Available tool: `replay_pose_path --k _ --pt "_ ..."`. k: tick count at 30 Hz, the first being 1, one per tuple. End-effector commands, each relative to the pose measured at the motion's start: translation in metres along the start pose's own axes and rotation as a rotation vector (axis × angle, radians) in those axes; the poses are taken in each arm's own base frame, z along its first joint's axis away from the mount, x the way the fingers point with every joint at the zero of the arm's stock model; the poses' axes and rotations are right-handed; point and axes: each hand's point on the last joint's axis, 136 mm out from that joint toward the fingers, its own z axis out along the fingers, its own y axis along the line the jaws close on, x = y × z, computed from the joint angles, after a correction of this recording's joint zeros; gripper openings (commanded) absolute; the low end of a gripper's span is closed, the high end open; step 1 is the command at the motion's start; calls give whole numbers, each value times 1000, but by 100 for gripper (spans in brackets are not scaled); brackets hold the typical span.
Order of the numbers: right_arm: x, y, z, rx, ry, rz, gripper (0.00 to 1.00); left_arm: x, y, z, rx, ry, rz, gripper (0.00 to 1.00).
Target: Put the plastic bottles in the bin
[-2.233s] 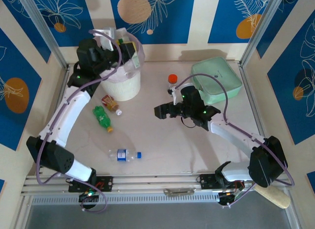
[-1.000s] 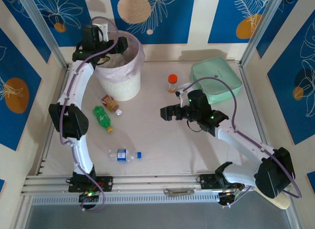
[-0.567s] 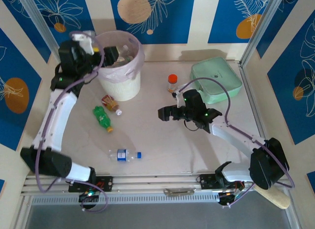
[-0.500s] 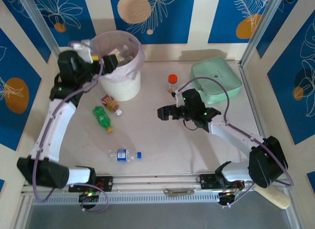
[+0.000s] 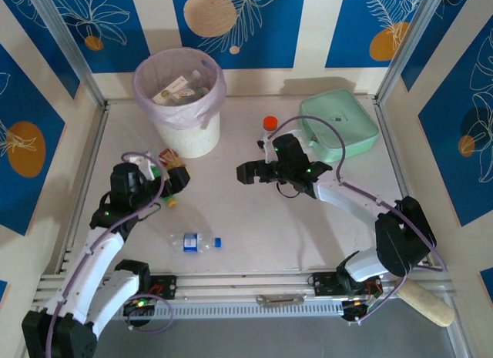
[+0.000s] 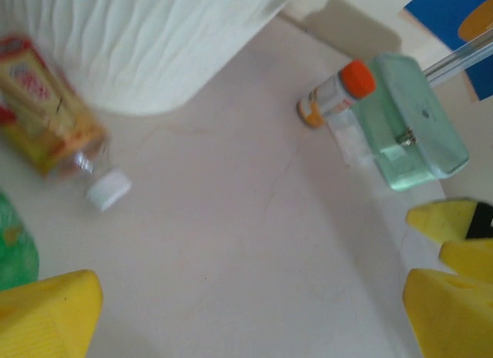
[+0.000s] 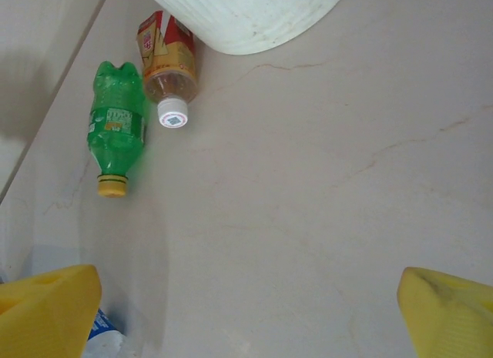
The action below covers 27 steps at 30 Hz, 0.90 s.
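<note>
Cream tabletop (image 5: 254,219), bin (image 5: 189,136) at back, blue leaf-print walls (image 5: 266,35)

Bin (image 5: 189,136) ribbed plastic; table (image 5: 254,219) matt, perhaps stone.

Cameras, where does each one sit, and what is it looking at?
Top external: above and behind, looking down at the table, bin, left arm and right arm.
Left wrist: low, facing the red-labelled bottle and orange bottle; its yellow fingers show.
Right wrist: looking down at the green bottle; its yellow fingers show.
Both wrist views share the bin and red-labelled bottle.
</note>
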Motion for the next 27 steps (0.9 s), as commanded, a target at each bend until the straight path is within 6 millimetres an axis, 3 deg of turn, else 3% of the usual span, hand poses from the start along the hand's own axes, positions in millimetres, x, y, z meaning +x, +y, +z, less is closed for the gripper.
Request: replay_pose_path --k 1,11,22,27 --pt "-9 10 3 -6 -7 -5 99 46 24 -9 -104 119 -110 100" --pt "-8 15 15 11 26 -29 99 134 76 -50 -409 328 -248 100" --pt "-2 9 11 45 27 -32 99 175 73 -43 -422 467 -326 100" --pt "5 14 15 12 57 -32 99 174 61 -28 -362 445 -361 100"
